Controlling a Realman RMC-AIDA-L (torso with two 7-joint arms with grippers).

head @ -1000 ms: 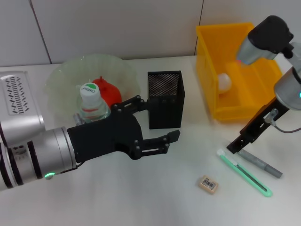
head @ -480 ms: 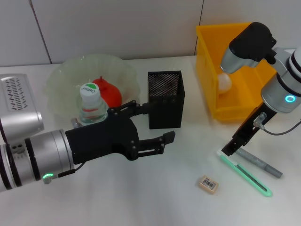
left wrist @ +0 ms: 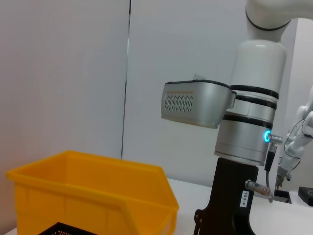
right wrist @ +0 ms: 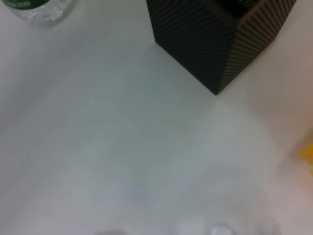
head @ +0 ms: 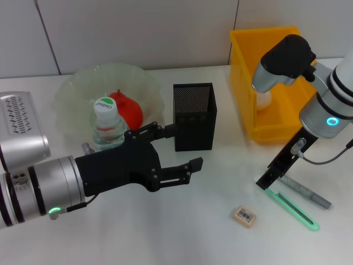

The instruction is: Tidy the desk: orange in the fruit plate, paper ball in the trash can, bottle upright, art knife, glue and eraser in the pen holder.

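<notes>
The orange (head: 126, 108) lies in the pale green fruit plate (head: 71, 88). In front of the plate the bottle (head: 107, 125) stands upright, its base also showing as the bottle (right wrist: 36, 10) in the right wrist view. My left gripper (head: 177, 148) is open and holds nothing, just right of the bottle and in front of the pen holder (head: 194, 116). My right gripper (head: 269, 179) hangs low over the far end of the green art knife (head: 289, 205). The grey glue stick (head: 306, 192) lies beside the knife. The eraser (head: 244, 216) lies on the table. A white bit of the paper ball (head: 263, 100) shows in the trash can (head: 278, 118).
The trash can (left wrist: 98, 196) stands at the back right, right of the black mesh pen holder (right wrist: 220, 39). My right arm's upper part (head: 284, 58) reaches over the bin. Bare table lies between the eraser and my left gripper.
My right gripper has moved left and lower, onto the far end of the art knife. My left gripper has drawn back slightly to the left, still open.
</notes>
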